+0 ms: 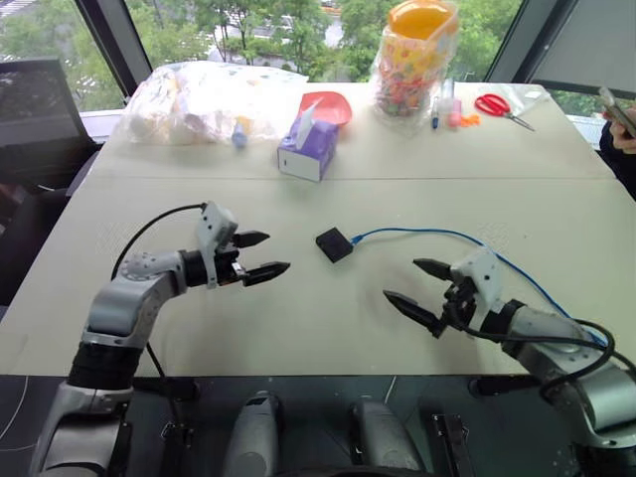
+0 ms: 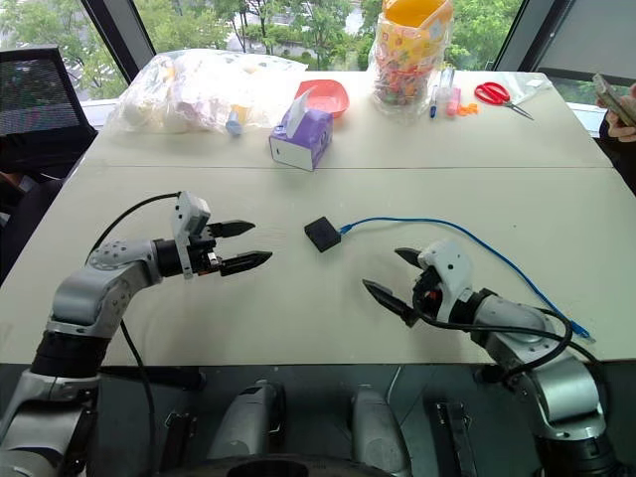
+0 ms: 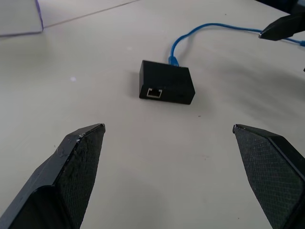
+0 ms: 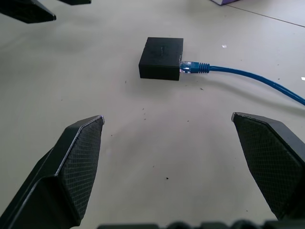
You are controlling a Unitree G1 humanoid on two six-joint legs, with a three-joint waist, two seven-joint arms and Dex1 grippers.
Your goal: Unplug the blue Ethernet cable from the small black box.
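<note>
Right wrist view puts the plugged end of the blue Ethernet cable [image 4: 238, 72] ahead of your spread right gripper [image 4: 167, 125]; the small black box [image 4: 161, 58] sits mid-table, facing the equally spread left gripper [image 1: 260, 254].

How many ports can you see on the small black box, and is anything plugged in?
2. One empty port faces the left gripper; the blue Ethernet cable is plugged into another side of the small black box. Other sides are hidden.
</note>
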